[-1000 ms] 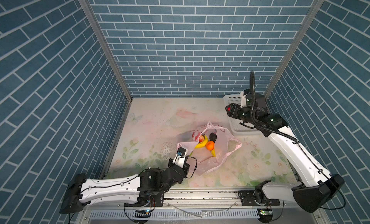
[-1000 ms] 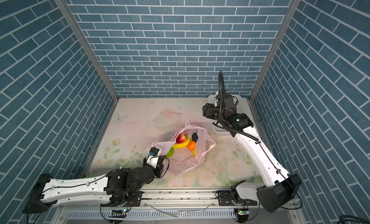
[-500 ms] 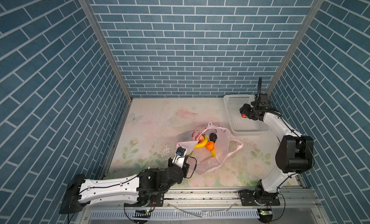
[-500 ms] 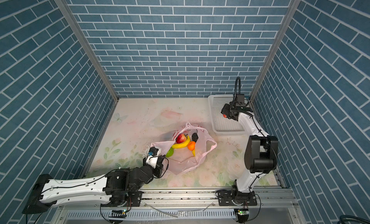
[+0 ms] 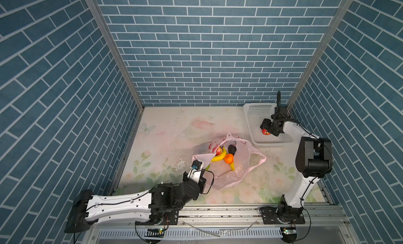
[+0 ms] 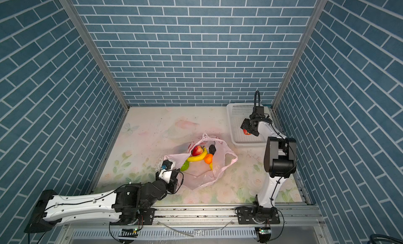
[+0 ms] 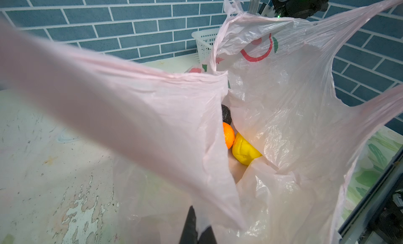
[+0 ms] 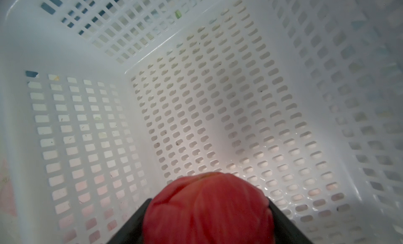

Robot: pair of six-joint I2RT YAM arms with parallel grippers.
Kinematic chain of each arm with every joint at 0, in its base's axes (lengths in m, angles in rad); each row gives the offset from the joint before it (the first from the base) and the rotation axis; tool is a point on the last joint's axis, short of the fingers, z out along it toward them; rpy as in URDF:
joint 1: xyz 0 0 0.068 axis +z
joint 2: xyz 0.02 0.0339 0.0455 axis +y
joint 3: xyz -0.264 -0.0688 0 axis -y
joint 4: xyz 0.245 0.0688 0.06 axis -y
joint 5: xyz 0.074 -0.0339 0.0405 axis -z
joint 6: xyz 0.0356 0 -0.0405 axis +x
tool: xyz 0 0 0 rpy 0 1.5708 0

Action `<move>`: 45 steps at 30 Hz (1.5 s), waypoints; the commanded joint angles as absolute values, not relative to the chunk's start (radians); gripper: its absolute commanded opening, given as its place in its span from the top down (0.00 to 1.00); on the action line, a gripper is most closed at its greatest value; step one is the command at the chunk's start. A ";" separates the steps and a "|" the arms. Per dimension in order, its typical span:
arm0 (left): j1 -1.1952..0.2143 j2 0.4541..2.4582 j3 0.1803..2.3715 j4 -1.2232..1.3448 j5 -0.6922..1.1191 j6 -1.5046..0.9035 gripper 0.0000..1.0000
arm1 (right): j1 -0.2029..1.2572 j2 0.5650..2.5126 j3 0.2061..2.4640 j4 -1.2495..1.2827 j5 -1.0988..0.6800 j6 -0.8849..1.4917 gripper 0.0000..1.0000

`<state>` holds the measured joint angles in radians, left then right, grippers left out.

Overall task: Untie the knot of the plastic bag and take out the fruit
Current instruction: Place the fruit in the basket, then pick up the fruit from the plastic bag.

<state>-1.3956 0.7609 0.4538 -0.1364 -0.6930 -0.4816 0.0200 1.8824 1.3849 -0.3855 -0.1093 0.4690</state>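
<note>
My workplace: a robotics lab cell, blue brick-print panels (image 5: 207, 46) boxing in a floral-print table (image 5: 174, 127) edged by an aluminium mounting rail (image 5: 218, 211).

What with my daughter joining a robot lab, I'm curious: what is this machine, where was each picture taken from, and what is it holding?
These are two robot arms on a metal rail, each ending in jaws. The two wide pictures come from a paired camera overhead. The two close-ups come from a camera on each wrist. On the flowered table lie a white basket and an open pink plastic bag with toy fruit inside, among them a banana, an orange and a dark avocado. The left arm has its jaws shut on the bag's rim, lifting it. The right arm holds a red fruit in its jaws above the basket.
</note>
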 commanded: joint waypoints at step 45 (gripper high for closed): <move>-1.402 0.753 0.466 -0.066 -0.756 -0.460 1.00 | 0.998 1.359 1.310 -0.826 0.042 0.600 0.27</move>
<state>-1.3968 0.7628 0.4538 -0.0856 -0.7372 -0.4728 0.9730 1.3380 1.3766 -0.8593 -0.0216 0.5804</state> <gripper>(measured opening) 0.045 0.740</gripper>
